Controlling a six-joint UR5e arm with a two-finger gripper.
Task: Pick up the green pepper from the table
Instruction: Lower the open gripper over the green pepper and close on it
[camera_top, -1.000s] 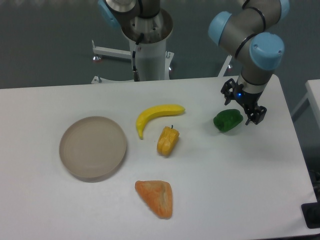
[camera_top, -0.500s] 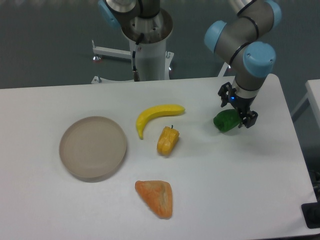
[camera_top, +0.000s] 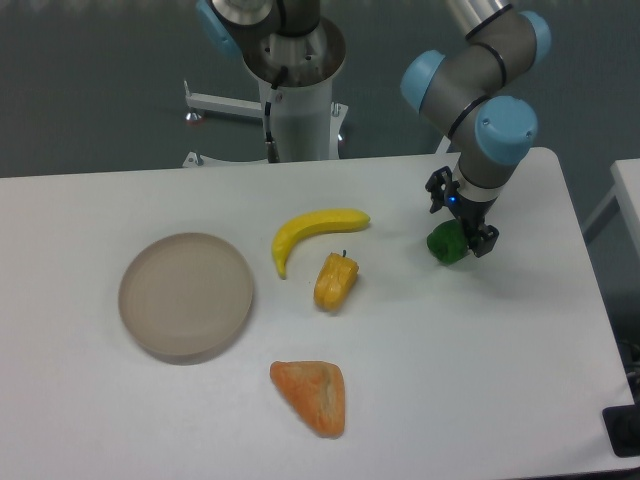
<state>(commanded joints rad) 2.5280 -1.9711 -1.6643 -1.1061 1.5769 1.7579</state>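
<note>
The green pepper (camera_top: 445, 244) lies on the white table (camera_top: 500, 360) at the right, partly covered by the arm's wrist. My gripper (camera_top: 460, 217) hangs directly over it, pointing down. Its two black fingers stand apart, one at the pepper's upper left and one at its lower right (camera_top: 483, 240). The gripper is open and the pepper rests on the tabletop below the fingers. Whether the fingers touch the pepper I cannot tell.
A yellow-orange pepper (camera_top: 335, 282) and a banana (camera_top: 312, 232) lie left of the green pepper. A round beige plate (camera_top: 186, 295) sits at the left. An orange bread-like wedge (camera_top: 312, 395) lies near the front. The robot base (camera_top: 295, 90) stands behind the table.
The gripper has moved left and down, from beside the pepper's right end to directly over it, now hiding much of it. The pepper has not moved.
</note>
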